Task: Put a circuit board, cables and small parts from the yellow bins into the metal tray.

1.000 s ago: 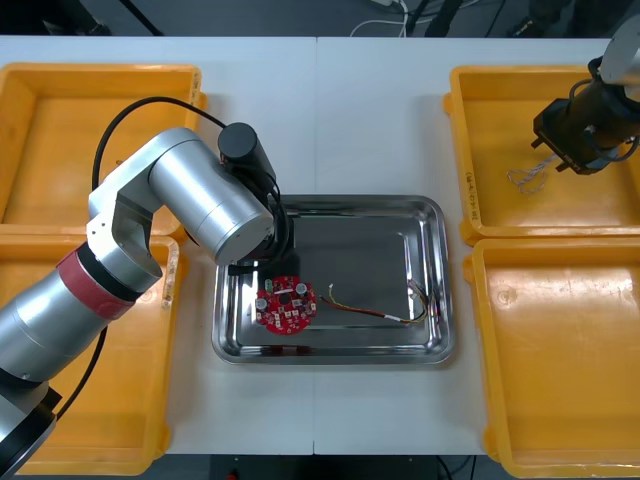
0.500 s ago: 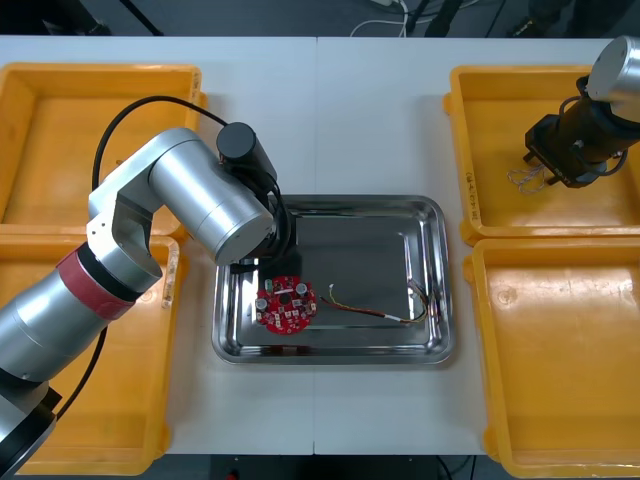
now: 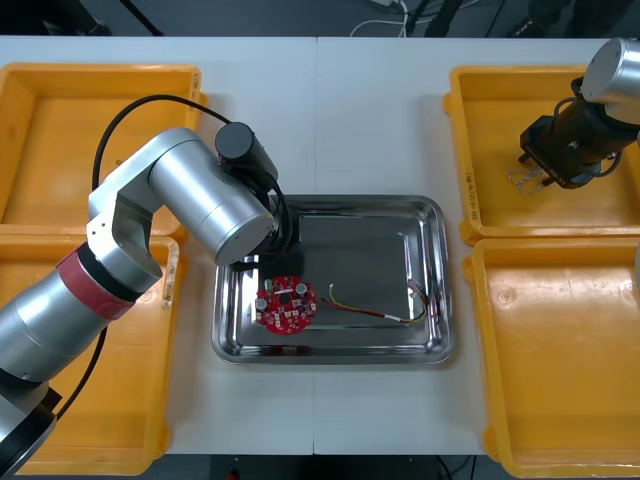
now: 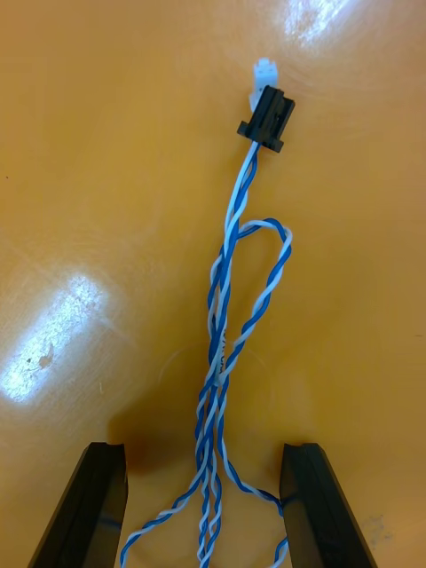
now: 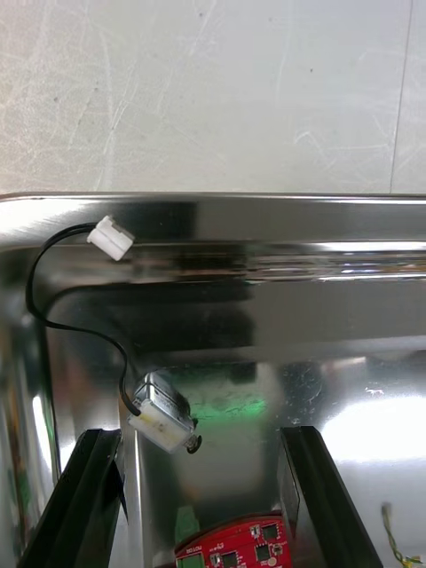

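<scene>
Cable (image 4: 226,346), twisted blue and white, flat on the floor of the yellow bin (image 3: 465,150) at the desk's far right corner. Runs lengthwise between the fingers (image 4: 102,497) of the right hand (image 4: 202,448), with a black connector (image 4: 266,117) at the end away from them and one loop partway along. Right hand spread wide and low over the bin floor, a finger on either side of the strands, gripping nothing. Loose strands curling out toward each finger's inner face.

Metal tray (image 3: 430,215) at the desk's middle, between the bins. Holds a round red circuit board (image 3: 286,304) in its near left part and a red and yellow cable (image 3: 370,312) from beside the board toward the tray's right edge.

Left hand (image 5: 197,433) above the tray's left part, on the far side of the board, tucked under its own arm in the front view. Fingers set wide apart, nothing held between them. Small metal part (image 5: 162,417) on the tray floor just ahead of one fingertip. Black cable (image 5: 53,302) curving from that part up to a white connector (image 5: 113,237) near the tray's far rim.
</scene>
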